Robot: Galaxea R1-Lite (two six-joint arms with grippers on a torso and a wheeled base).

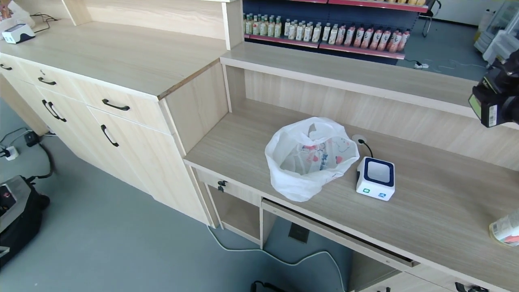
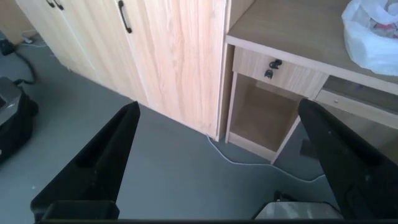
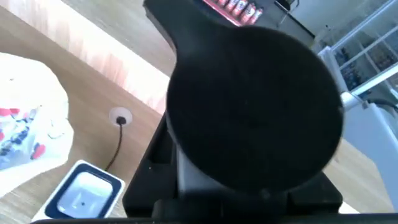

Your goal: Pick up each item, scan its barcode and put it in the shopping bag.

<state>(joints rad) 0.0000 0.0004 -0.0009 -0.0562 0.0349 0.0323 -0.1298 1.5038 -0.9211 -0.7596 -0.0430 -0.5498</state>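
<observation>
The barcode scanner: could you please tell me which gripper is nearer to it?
Right. The right gripper, holding a dark item, hangs above the counter, to the right of the scanner. The left gripper is out over the floor, beyond the counter's front edge.

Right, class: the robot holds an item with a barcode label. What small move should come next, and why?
Probably carry the dark item in the right tool down and to its left over the shopping bag, to let it go there. The item hangs high above the counter, apart from the scanner, and the shopping bag sits open beside the scanner.
</observation>
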